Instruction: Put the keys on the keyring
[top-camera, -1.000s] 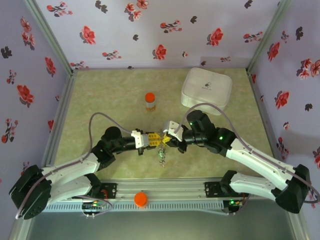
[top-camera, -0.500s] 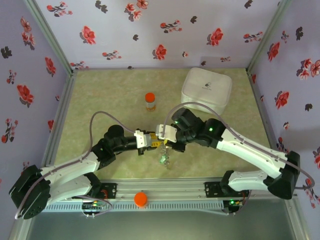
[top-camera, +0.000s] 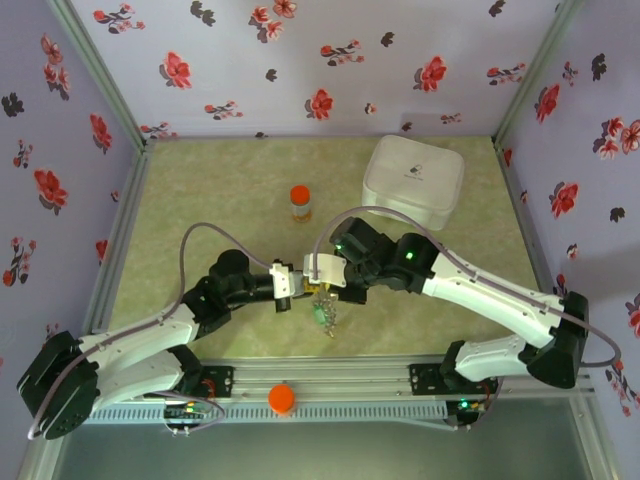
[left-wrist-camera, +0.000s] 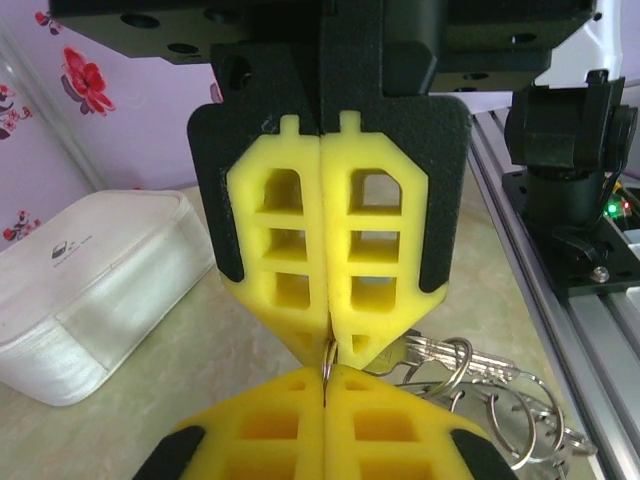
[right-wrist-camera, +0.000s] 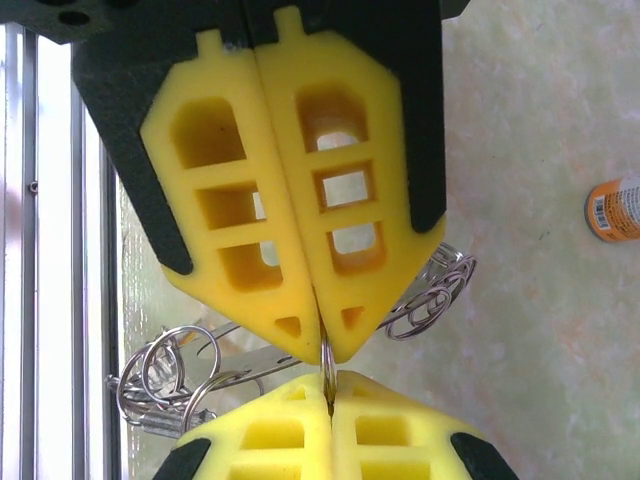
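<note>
Keyring (left-wrist-camera: 327, 358) hangs nearside of bottle (top-camera: 300, 203), left gripper (left-wrist-camera: 327, 400) and right gripper (right-wrist-camera: 330, 400) both clamped tight on it. Keys (top-camera: 322, 314) bunch there too.

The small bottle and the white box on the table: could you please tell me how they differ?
The bottle is small and narrow with an orange cap; the box is far larger, white and rounded-square. The bottle appears to stand upright, while the box lies low and flat. The bottle sits near the middle of the table, the box towards its far right corner. Both rest on it, apart from each other.
</note>
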